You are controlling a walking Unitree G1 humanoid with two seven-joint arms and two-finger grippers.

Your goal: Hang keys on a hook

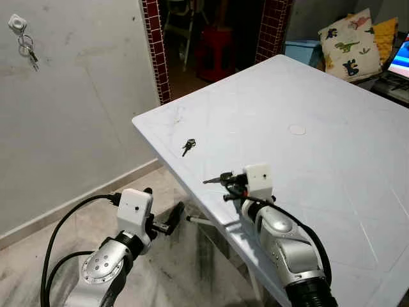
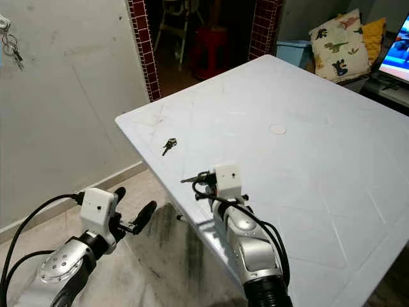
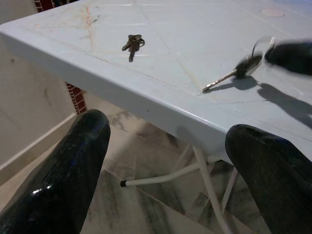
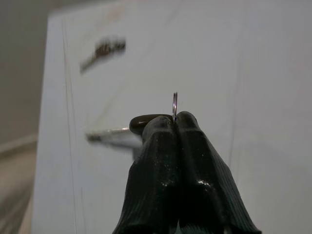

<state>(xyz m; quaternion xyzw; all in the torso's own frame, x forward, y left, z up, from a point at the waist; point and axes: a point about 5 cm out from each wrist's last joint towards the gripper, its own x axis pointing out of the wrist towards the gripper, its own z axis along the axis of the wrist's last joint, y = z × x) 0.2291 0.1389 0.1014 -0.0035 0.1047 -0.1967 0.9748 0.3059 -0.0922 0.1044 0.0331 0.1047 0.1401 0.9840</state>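
Right gripper pinches the thin metal ring of a dark-headed silver key just above the white plastic table, left gripper spread empty, so the carry to the white wall hook looks next

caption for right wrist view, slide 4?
Right gripper pinches a key ring above the white table; second key lies beyond.

Table plain white, faint scuffs. Keys on it dark metal. Wall off-white, with maroon tiled door frame. Red stool behind. Cushion cream with dinosaur print. Fingers glossy black, arms silver, wrist housings white.
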